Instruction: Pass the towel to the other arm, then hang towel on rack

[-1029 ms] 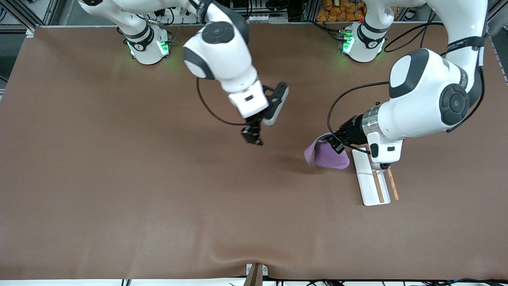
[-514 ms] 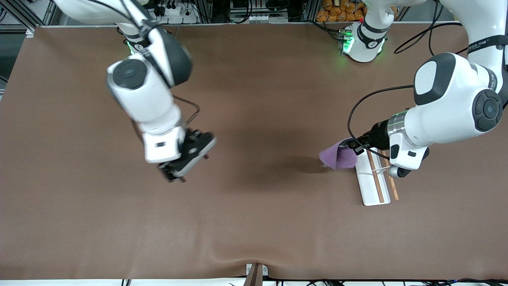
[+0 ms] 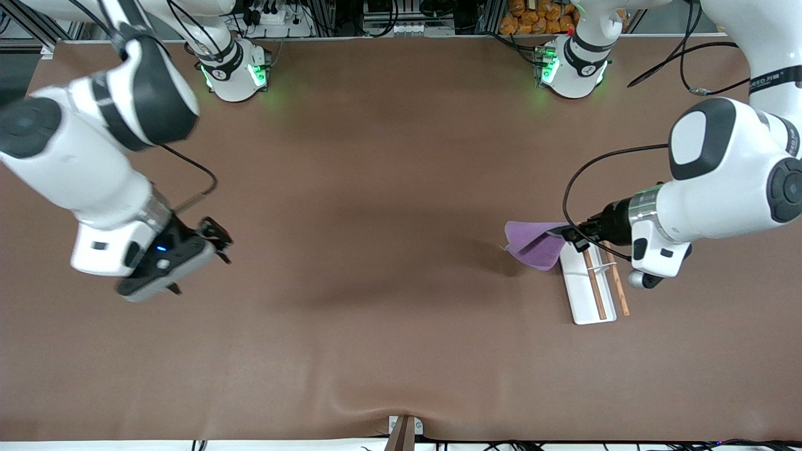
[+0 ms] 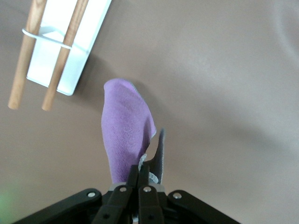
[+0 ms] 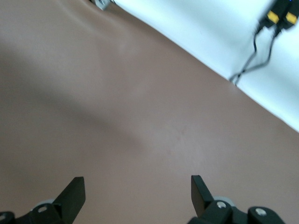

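Observation:
My left gripper (image 3: 567, 233) is shut on the purple towel (image 3: 532, 245) and holds it high above the table, beside the end of the rack (image 3: 581, 299) that is farther from the front camera. The towel hangs folded from the jaws toward the table's middle. In the left wrist view the towel (image 4: 126, 130) droops from my shut gripper (image 4: 145, 170) and shows a strip of its dark grey reverse. The rack's white base (image 4: 91, 28) and two wooden rods lie apart from it. My right gripper (image 3: 216, 238) is open and empty over bare table near the right arm's end, which the right wrist view (image 5: 136, 184) also shows.
The brown table cover (image 3: 388, 300) has a raised wrinkle near its front edge. A small metal bracket (image 3: 404, 429) sits at the middle of that edge. Cables and both arm bases stand along the robots' edge.
My right arm has swung from over the table's middle to its own end, gripper open. My left gripper has carried the towel a little closer to the rack.

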